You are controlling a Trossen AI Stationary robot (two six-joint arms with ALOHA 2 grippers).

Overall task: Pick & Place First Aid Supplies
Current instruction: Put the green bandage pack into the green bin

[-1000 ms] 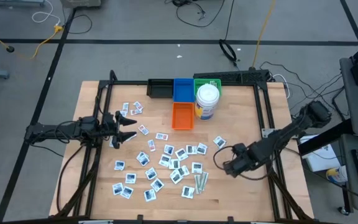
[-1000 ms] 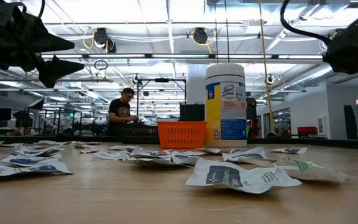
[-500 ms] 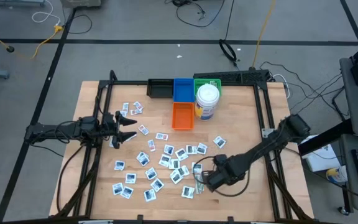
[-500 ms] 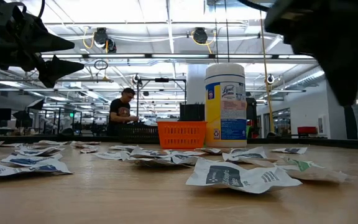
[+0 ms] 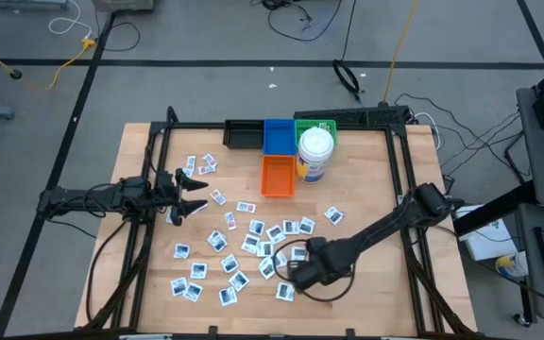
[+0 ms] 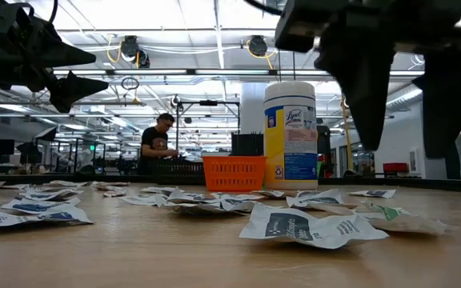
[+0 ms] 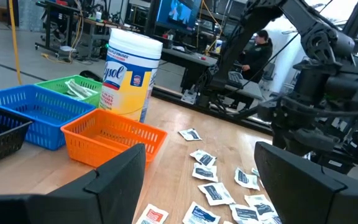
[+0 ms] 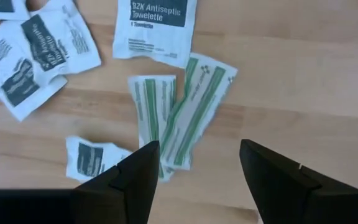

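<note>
The first aid supplies are many small white packets lying flat over the middle of the wooden table. Two pale strips with green stripes lie side by side among them. My right gripper hangs open above these strips, pointing down, with a finger on either side and touching nothing. In the low view its fingers stand well clear of the tabletop. My left gripper waits open and level at the table's left side, above the packets.
At the far edge stand a black bin, a blue bin and a green bin. An orange bin and a wipes canister stand just in front of them. A black frame rail runs along the right side.
My right gripper has swung from near the table's right side toward the left and slightly toward the near edge. It now hangs over the green-striped strips. The packets have not moved.
</note>
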